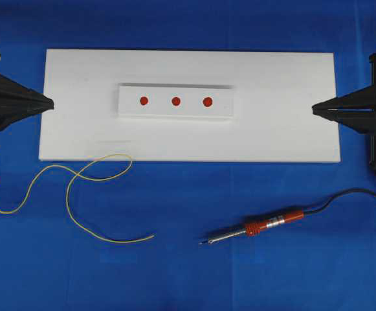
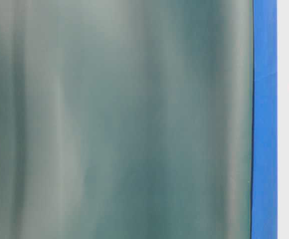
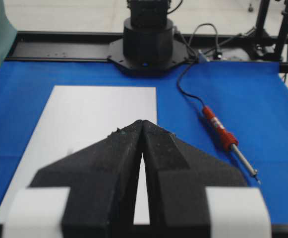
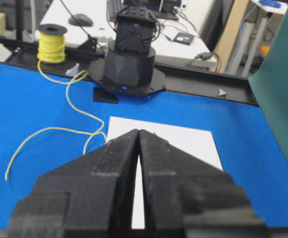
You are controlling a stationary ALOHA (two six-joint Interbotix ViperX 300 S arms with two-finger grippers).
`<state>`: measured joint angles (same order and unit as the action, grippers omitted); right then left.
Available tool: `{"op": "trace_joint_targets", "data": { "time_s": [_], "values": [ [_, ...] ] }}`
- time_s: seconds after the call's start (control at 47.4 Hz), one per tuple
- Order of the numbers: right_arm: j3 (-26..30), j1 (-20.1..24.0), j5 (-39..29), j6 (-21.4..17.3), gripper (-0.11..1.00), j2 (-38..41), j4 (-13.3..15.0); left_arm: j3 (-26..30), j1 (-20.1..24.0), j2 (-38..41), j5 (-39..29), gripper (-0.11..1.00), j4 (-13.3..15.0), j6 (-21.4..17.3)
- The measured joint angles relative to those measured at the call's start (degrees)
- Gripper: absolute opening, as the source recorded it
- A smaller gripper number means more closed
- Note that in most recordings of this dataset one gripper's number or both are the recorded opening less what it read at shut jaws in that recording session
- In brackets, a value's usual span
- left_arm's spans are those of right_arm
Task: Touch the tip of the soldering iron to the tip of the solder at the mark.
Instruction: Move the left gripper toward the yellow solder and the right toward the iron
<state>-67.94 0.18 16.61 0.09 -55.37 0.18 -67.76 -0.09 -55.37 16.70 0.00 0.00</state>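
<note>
Nothing is picked up yet. Both the left gripper (image 1: pixel 50 102) and right gripper (image 1: pixel 314 109) sit pinched together, empty, at the white board's (image 1: pixel 77 136) ends. Below that board lie the red-handled, silver-tipped soldering iron (image 1: pixel 265 227) and the thin yellow solder wire (image 1: pixel 76 175); grasping them comes next.

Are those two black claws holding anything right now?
No. Both the left gripper and right gripper are shut on nothing; the soldering iron and solder lie on the cloth.
</note>
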Motion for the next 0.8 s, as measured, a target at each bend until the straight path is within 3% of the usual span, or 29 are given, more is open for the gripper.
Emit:
{"op": "trace_joint_targets", "data": {
  "time_s": [0.211, 0.506, 0.612, 0.696, 0.802],
  "values": [
    [0.4, 2.6, -4.8, -0.5, -0.06, 0.3, -0.1, 0.0, -2.0, 0.3, 0.0, -0.01, 0.0, 0.6],
    [0.6, 9.9, -8.1, -3.7, -0.02, 1.2, -0.3, 0.0, -11.0, 5.6, 2.0, 0.00, 0.0, 0.7],
    [0.5, 12.4, -8.1, -4.9, 0.10, 3.1, -0.3, 0.0, -13.3, 9.5, 4.0, 0.04, 0.0, 0.8],
    [0.5, 14.3, -8.1, -6.6, 0.31, 5.4, -0.3, 0.0, -14.9, 13.0, 5.4, 0.23, 0.0, 1.3],
    [0.1, 16.0, -7.9, -8.9, 0.63, 8.6, -0.3, 0.0, -17.0, 17.8, 7.4, 0.57, 0.2, 2.9]
  ]
}}
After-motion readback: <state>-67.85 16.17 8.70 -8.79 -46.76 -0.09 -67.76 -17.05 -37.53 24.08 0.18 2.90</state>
